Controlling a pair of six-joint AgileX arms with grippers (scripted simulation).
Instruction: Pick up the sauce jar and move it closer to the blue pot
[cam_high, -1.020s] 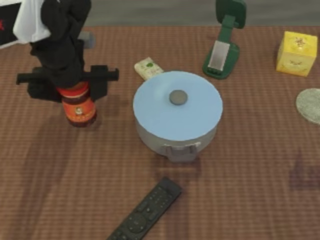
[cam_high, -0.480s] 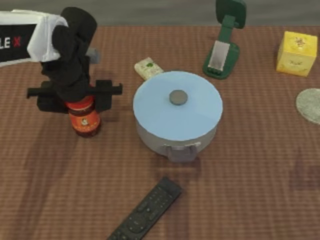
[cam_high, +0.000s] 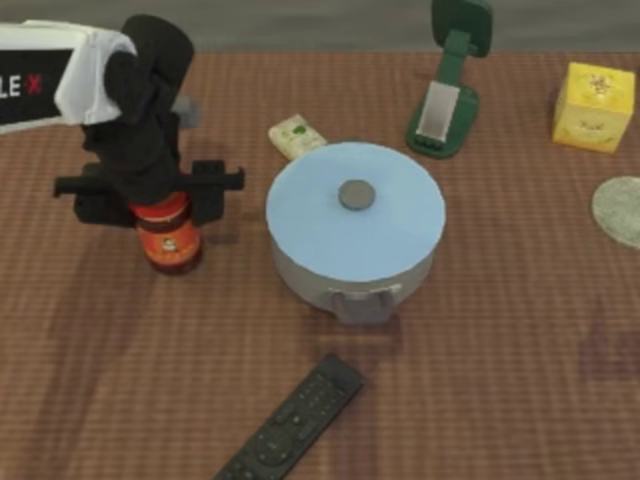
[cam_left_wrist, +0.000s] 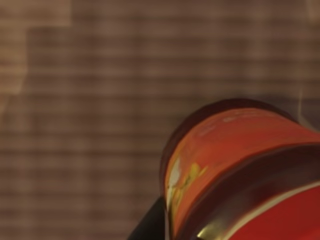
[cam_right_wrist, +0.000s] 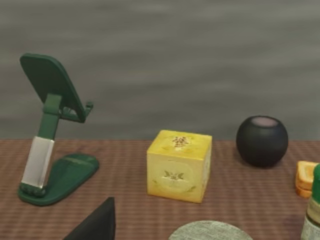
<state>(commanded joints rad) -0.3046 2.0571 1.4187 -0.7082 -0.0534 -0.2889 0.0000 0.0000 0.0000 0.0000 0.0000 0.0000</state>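
The sauce jar (cam_high: 170, 245), with its orange-red lid and red-orange label, stands upright to the left of the blue pot (cam_high: 355, 215), roughly a jar's width from the pot's wall. My left gripper (cam_high: 152, 195) comes down from above and is shut on the jar's lid end. In the left wrist view the jar (cam_left_wrist: 235, 165) fills the near corner, with one dark finger (cam_left_wrist: 150, 225) against it. The pot has a flat light-blue lid with a grey knob (cam_high: 356, 194). My right arm is out of the top view; one fingertip (cam_right_wrist: 97, 222) of it shows, off centre, with nothing held.
A black remote (cam_high: 290, 420) lies in front of the pot. A small pale packet (cam_high: 296, 136) and a green phone stand (cam_high: 447, 100) sit behind it. A yellow box (cam_high: 594, 107) and a grey-white disc (cam_high: 620, 210) are at the far right.
Over the last second my left gripper carried the jar a little to the right, toward the pot, and slightly nearer the front. In the last half second it has hardly moved.
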